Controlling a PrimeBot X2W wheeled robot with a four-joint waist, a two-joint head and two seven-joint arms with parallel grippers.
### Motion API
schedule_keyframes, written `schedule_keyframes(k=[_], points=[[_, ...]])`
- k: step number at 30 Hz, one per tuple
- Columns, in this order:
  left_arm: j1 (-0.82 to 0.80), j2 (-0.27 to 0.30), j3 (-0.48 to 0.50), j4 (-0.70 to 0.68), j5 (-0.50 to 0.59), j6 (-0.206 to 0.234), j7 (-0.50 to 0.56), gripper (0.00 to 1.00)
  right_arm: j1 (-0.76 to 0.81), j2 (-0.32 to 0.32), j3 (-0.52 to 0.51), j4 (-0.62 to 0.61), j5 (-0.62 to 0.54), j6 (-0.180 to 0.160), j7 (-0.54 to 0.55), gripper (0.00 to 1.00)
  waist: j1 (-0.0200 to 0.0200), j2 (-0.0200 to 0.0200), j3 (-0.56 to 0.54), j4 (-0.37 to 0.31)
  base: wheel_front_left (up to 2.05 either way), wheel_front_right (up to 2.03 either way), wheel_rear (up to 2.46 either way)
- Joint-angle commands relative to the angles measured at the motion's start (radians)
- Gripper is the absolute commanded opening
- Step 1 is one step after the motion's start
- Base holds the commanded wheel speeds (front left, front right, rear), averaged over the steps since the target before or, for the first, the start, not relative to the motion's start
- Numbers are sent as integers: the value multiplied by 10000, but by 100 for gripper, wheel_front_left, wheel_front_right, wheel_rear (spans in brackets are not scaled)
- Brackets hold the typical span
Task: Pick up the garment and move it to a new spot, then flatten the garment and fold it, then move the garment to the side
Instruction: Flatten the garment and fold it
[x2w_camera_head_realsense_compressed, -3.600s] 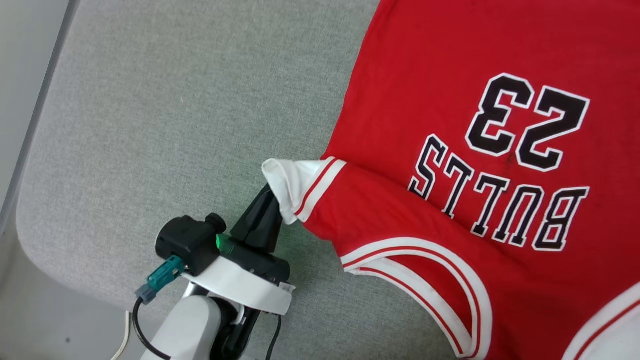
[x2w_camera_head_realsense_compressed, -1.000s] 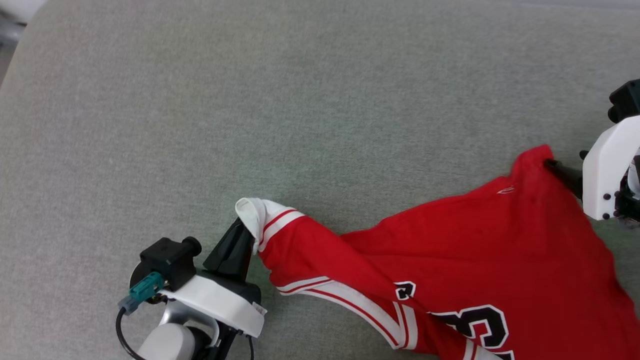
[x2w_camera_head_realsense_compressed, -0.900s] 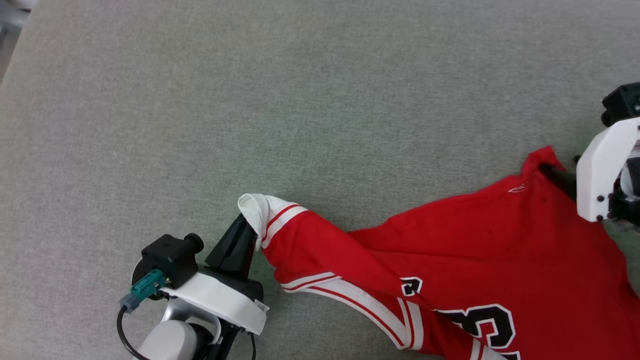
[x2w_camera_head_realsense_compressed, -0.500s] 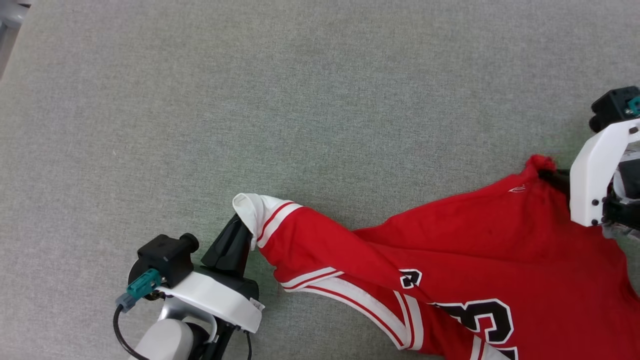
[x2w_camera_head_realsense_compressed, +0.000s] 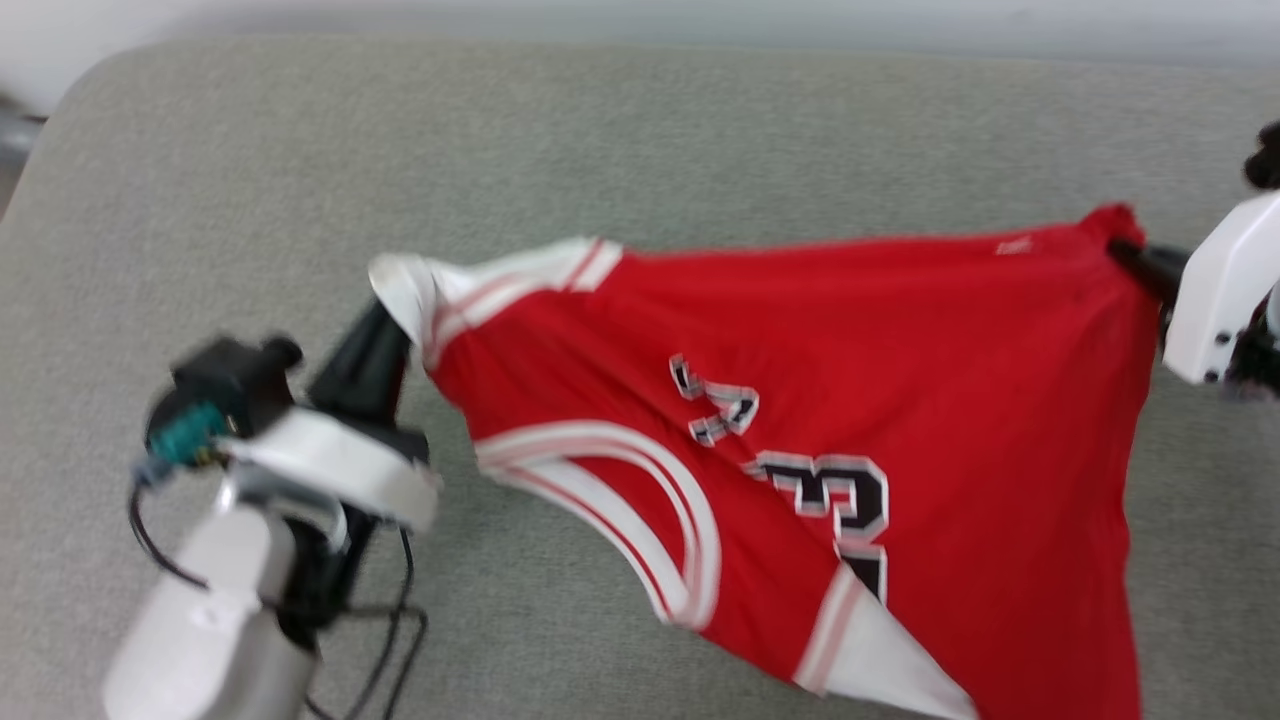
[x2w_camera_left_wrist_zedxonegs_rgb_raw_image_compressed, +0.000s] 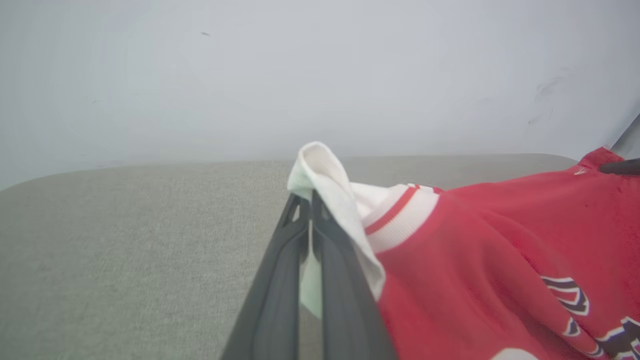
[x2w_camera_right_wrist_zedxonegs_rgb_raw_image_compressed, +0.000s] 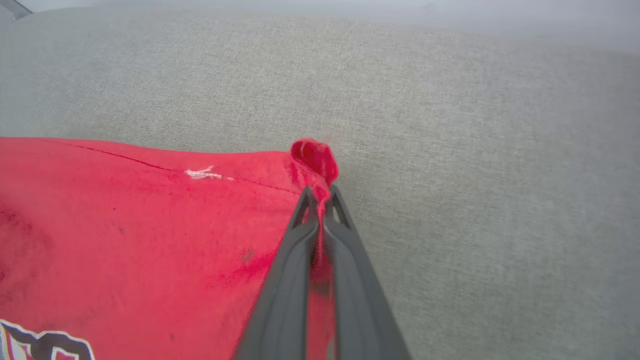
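Head view: garment (x2w_camera_head_realsense_compressed: 850, 400) strung taut between left hand (x2w_camera_head_realsense_compressed: 392, 318) and right hand (x2w_camera_head_realsense_compressed: 1125, 250) above grey cushion (x2w_camera_head_realsense_compressed: 700, 130).
Step judged: carrying to new spot.
Left wrist view: hand clamped on white sleeve end (x2w_camera_left_wrist_zedxonegs_rgb_raw_image_compressed: 325, 170).
Right wrist view: hand clamped on red corner (x2w_camera_right_wrist_zedxonegs_rgb_raw_image_compressed: 315, 155).
Next: lower evenly, spread flat.

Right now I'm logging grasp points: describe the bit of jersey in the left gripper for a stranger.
Over the grey cushion, the red garment stretches between both grippers. At the left gripper, the jaws pinch a white sleeve tip edged with red-striped trim; the corner at the right gripper is plain red.
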Motion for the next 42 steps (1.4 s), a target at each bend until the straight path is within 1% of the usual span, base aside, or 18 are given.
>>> schedule_keyframes(k=[1, 5, 12, 17, 24, 27, 30, 35, 39, 42], points=[[-411, 93, 66, 74, 25, -38, 45, 0, -229, 77, -111, 54, -57, -7, -91, 0, 0, 0, -212, -239, 0, 0, 0], [-1715, 382, 152, 658, 62, -196, 345, 0, -821, 326, -463, 222, -519, -7, -475, 0, 0, 0, -347, -486, 0, 0, 0], [-4609, 561, 132, 1872, -37, -442, 841, 0, -2351, 582, -1061, 561, -1392, -12, -1087, 0, 0, 0, -1, -701, 0, 0, 0], [-6799, 771, 145, 2929, 40, -549, 992, 0, -3931, 849, -1438, 893, -1998, -12, -1369, 0, 0, 0, 522, -840, 0, 0, 0], [-9618, 1085, 290, 4250, 286, -586, 763, 0, -6243, 1123, -1930, 1226, -2846, -13, -2238, 0, 0, 0, 1484, -990, 0, 0, 0], [-10662, 1200, 250, 4634, 355, -601, 705, 0, -7134, 1206, -2013, 1453, -3125, -13, -2363, 0, 0, 0, 1952, -1001, 0, 0, 0], [-11489, 1313, 214, 5002, 299, -616, 703, 0, -7904, 1262, -2021, 1599, -3363, -15, -2463, 0, 0, 0, 2472, -1000, 0, 0, 0], [-12347, 1399, 102, 5618, 183, -659, 595, 0, -8668, 1549, -1960, 1875, -3626, -15, -2863, 0, 0, 0, 3166, -1001, 0, 0, 0], [-12690, 1358, -4, 6185, -55, -683, 586, 0, -8929, 1807, -1915, 2086, -3712, -13, -3248, 0, 0, 0, 3624, -956, 0, 0, 0], [-12645, 1270, -193, 6524, -347, -687, 572, 0, -8916, 1932, -1767, 2345, -3733, -13, -3549, 0, 0, 0, 3840, -907, 0, 0, 0]])
